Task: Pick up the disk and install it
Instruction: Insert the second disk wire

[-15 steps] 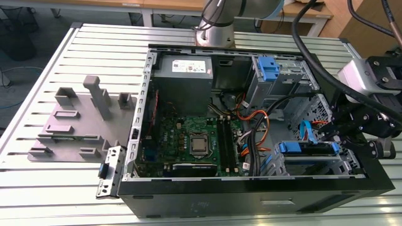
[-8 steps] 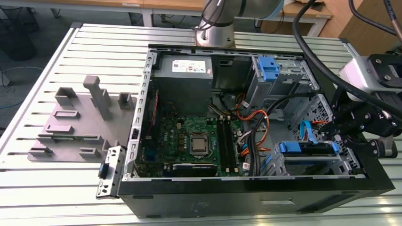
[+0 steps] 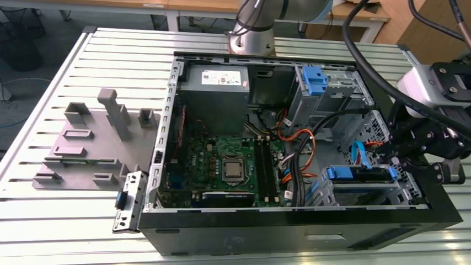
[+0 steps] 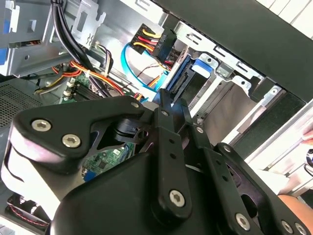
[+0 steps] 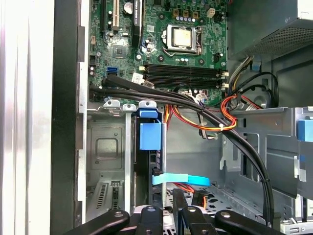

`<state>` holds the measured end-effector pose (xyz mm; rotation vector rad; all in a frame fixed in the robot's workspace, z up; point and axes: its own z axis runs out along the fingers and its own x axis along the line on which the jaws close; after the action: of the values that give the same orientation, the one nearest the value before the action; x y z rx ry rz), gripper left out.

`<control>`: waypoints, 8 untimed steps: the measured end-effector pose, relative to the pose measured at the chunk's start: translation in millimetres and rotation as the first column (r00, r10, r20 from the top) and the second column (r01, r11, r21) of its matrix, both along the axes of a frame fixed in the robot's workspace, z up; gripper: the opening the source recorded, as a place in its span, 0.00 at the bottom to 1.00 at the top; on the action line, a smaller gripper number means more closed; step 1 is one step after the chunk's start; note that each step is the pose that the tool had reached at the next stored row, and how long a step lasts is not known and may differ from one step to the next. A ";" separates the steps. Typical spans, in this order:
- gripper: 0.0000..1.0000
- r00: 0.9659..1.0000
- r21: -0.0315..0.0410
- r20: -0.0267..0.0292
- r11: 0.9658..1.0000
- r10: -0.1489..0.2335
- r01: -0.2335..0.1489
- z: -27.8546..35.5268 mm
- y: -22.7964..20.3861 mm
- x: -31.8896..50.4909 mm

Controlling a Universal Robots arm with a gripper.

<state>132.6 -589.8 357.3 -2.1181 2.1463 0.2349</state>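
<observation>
The disk (image 3: 357,174), framed by its blue caddy, sits in the lower drive bay of the open computer case (image 3: 294,232), near the exterior view's right. In the first wrist view it stands on edge in the bay, with the blue caddy tab (image 5: 149,136) facing me. My gripper (image 3: 397,164) hangs over the case's right wall, just behind the disk. In both wrist views its black fingers come together, gripper (image 5: 166,199) and gripper (image 4: 164,98), tips right at the disk's (image 4: 188,78) rear end. I see nothing held between them.
A light blue data cable (image 5: 181,179) and bundled black and orange cables (image 5: 215,122) run close to the fingers. The motherboard (image 3: 228,165), grey power supply (image 3: 224,77) and a bare blue bracket (image 3: 314,80) sit in the case. A grey fixture (image 3: 96,138) stands on the table.
</observation>
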 end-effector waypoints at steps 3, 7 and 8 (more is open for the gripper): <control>0.23 1.000 0.000 0.000 1.000 0.000 0.000 -0.1 3.8 0.0; 0.23 1.000 0.000 0.000 1.000 0.000 0.000 -0.1 11.6 0.0; 0.23 1.000 0.000 0.000 1.000 0.000 0.000 -0.2 13.9 0.0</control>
<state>132.6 -575.9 357.1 -2.1181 2.1463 0.2349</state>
